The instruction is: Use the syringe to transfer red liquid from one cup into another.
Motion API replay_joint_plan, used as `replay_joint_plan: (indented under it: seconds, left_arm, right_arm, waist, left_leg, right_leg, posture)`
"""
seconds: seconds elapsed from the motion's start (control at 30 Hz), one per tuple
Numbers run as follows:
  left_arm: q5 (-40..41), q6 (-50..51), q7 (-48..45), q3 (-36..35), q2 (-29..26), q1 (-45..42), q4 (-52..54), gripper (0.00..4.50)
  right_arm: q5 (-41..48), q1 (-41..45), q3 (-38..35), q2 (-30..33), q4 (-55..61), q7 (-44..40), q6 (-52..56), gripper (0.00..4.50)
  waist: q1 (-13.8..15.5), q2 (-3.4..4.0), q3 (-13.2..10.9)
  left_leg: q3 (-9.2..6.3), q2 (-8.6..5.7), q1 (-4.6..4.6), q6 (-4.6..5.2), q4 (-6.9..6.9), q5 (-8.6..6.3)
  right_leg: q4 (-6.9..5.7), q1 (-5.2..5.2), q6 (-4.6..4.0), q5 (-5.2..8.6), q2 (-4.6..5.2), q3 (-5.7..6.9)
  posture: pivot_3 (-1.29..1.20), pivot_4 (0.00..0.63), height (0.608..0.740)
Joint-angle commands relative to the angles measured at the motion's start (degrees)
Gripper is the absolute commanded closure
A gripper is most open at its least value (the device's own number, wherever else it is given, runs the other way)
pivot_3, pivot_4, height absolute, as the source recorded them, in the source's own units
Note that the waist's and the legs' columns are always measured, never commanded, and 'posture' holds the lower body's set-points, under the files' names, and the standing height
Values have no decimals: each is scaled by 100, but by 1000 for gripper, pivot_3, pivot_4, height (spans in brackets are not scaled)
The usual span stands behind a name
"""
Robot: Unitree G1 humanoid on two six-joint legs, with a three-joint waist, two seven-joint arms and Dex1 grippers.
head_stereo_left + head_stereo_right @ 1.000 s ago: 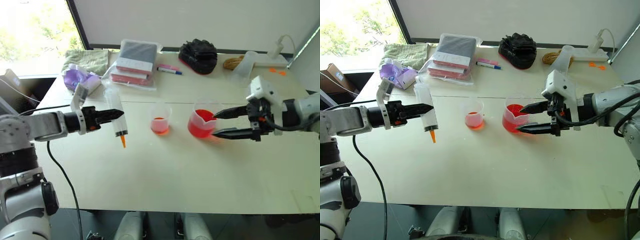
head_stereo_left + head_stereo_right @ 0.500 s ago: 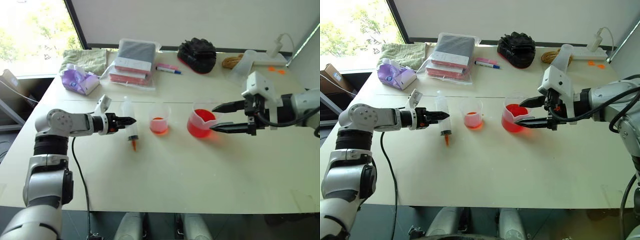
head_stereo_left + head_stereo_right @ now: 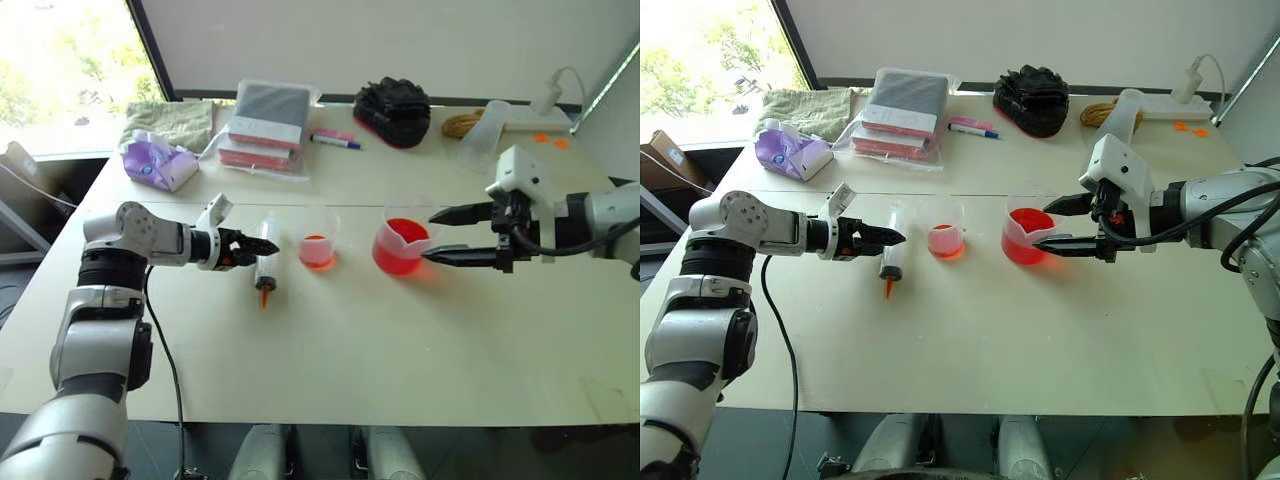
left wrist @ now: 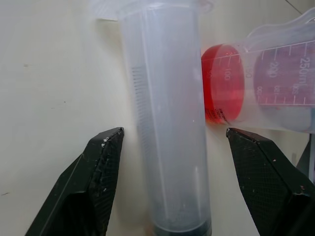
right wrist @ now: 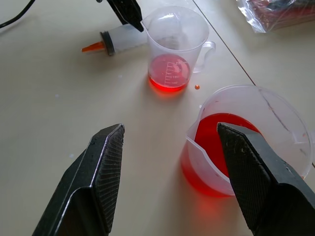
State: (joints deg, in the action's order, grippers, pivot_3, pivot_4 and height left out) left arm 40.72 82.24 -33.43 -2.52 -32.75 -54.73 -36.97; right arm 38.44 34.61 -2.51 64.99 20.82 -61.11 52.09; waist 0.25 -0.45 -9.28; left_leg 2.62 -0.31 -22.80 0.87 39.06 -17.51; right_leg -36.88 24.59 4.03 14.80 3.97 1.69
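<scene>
Syringe [image 4: 167, 128] between open left tool [image 4: 182, 147]

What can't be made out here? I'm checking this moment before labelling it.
- Clear plastic syringe: left wrist view cuts off its orange tip at the bottom edge; its contents are not readable.
- Smaller clear cup: right edge crops it.
- Larger spouted red beaker: right wrist view, right tool's finger covers part.
</scene>
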Motion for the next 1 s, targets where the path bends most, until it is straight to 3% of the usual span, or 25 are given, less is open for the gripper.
replay_joint_plan:
  seconds: [0.03,0.33,0.47,0.57,0.73,0.8,1.0]
  left_arm:
    - [-390,61,4,154,-214,154,84,17]
    - [-266,234,-387,-71,-970,419,1143,17]
    - [-65,-197,-718,-388,-1293,704,2268,17]
    - [91,-880,-940,-893,-1239,1046,3053,17]
    - [-126,-2572,-1816,-1184,-1807,2652,5061,17]
    - [41,-2612,-1933,-1395,-1930,2973,5323,17]
    - [364,-3246,-2039,-2292,-1670,4013,6170,17]
  right_arm:
    - [-4,49,-186,-9,45,5,-86,1391]
    - [-81,52,-135,-10,-88,-58,-178,1391]
    - [-199,59,-78,-7,-237,-160,-313,1391]
    - [-275,44,-65,28,-356,-291,-425,1391]
    - [-197,-399,-337,245,-584,-790,-558,1391]
    - [-236,-550,-427,327,-604,-925,-711,1391]
    - [-191,-582,-514,308,-703,-1175,-884,1391]
  waist:
    - [-15,0,0]
    - [-116,-1,-1]
    - [-78,-5,-3]
    - [-50,-5,-4]
    - [-131,0,-1]
    - [-110,-1,-3]
    - [-92,3,-2]
  left_leg:
    - [0,0,8,0,-1,0]
    - [1,1,14,-5,-17,2]
    - [1,0,4,-4,-13,2]
    - [0,-5,-2,-5,-11,2]
    - [10,-7,4,-20,-32,10]
    - [11,-6,5,-34,-39,19]
    - [10,-6,25,-2,-36,1]
  right_leg:
    - [-4,-5,-1,0,0,-1]
    - [-20,5,-11,6,1,-4]
    - [-14,8,-11,6,4,-4]
    - [-9,8,-13,7,13,-1]
    - [13,7,-12,7,14,-2]
    - [19,7,-12,7,14,-2]
    - [14,-13,-30,17,15,-2]
  posture:
    - [0,150,740]
    - [0,150,740]
    - [0,150,740]
    - [0,150,740]
    - [0,150,740]
    - [0,150,740]
    - [0,150,740]
